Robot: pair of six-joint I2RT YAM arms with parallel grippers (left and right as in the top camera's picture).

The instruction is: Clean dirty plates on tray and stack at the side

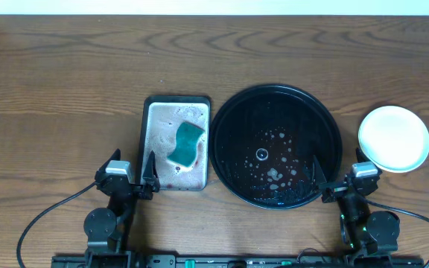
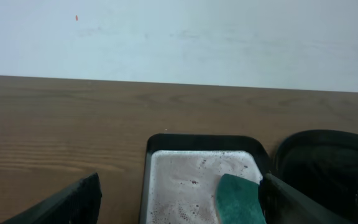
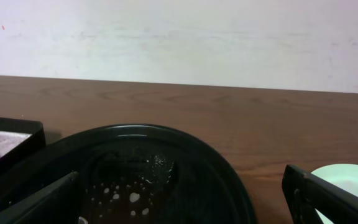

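The black tray (image 1: 233, 112) sits mid-worktop toward the front edge. It carries no plates, only scattered suds (image 1: 275, 174) and droplets on its floor. The plates (image 1: 394, 138) lie as one pale stack on the worktop (image 1: 65, 89) just right of the tray, near the right edge. From above only the top plate shows, clean and unmarked, so I cannot tell how many lie under it.

The left fingers (image 1: 132, 160) are spread wide and hold nothing, at the near left corner of the grey pan (image 1: 177, 98), where the teal sponge (image 1: 188, 144) lies in foam. The right fingers (image 1: 337, 162) are fully apart and empty, over the tray's near right rim, between tray and stack.

The job looks finished or nearly so. What remains is to confirm the stack is square and complete. Any nudge should come from the right arm, low and slow against the stack's rim. Both arms should keep clear of the wet tray so nothing drips onto the clean plates.
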